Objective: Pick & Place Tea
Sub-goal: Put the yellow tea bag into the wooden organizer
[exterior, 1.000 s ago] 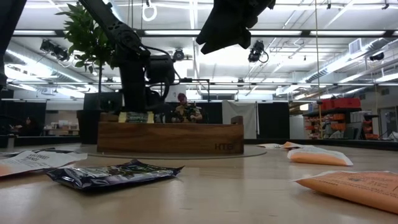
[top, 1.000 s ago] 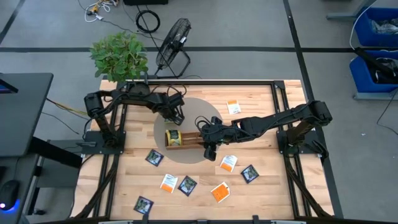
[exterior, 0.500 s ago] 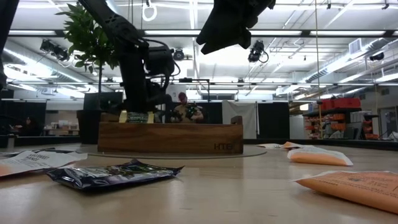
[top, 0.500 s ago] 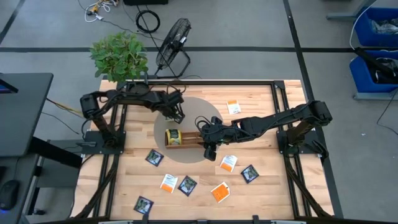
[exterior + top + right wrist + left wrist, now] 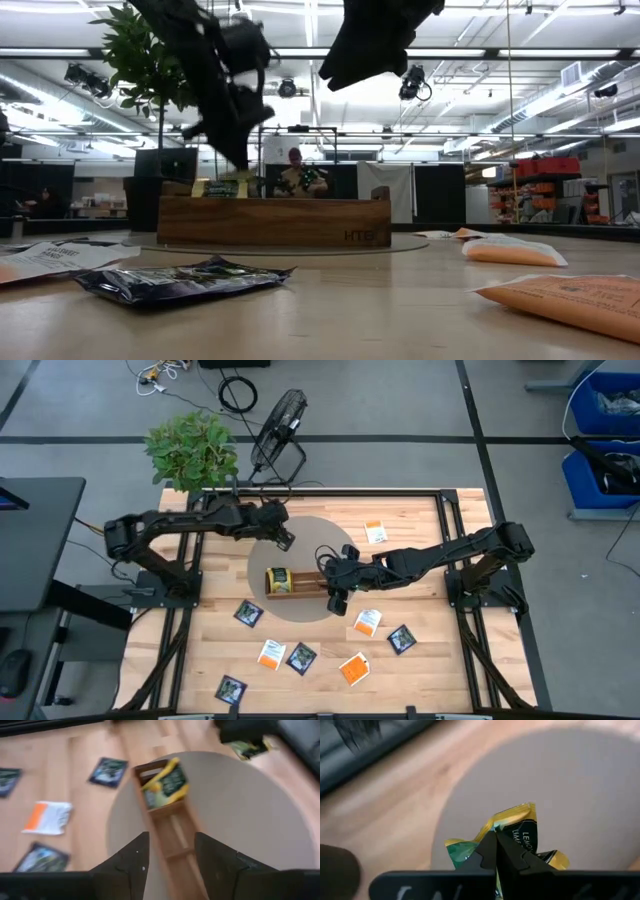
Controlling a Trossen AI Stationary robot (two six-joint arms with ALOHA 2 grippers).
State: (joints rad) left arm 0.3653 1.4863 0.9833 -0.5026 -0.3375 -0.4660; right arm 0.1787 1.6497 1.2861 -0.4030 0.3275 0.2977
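High view: the left gripper [image 5: 283, 539] is held over the far-left part of the grey round mat [image 5: 345, 540], short of the wooden tray [image 5: 297, 582]. A yellow-green sachet [image 5: 279, 581] is seen lodged in the tray's left end compartment. The right gripper [image 5: 336, 601] is poised over the tray's right end, at the mat's near edge. On the bare wood nearer the front edge, loose sachets are scattered: a navy sachet [image 5: 248, 613], an orange-and-white sachet [image 5: 271, 653], another navy one [image 5: 301, 657], an orange one [image 5: 353, 668], and a navy one [image 5: 231, 688] close to the front rim. One more orange-and-white sachet [image 5: 375, 531] lies alone near the far edge, with open table around it.

Low view: the tray [image 5: 272, 220] is seen side-on across the middle, with the left gripper [image 5: 232, 140] raised clear above its left end. A dark sachet [image 5: 185, 279] lies in the foreground, and orange ones [image 5: 514, 250] lie to the right.

Left wrist view: the fingers [image 5: 487, 855] are closed together on a yellow-green lemon sachet [image 5: 520, 827], which is held above the grey mat [image 5: 590, 785].

Right wrist view: the fingers [image 5: 131, 865] are parted with nothing between them, above the tray [image 5: 167, 827]; the filled compartment [image 5: 162, 785] is at its far end.
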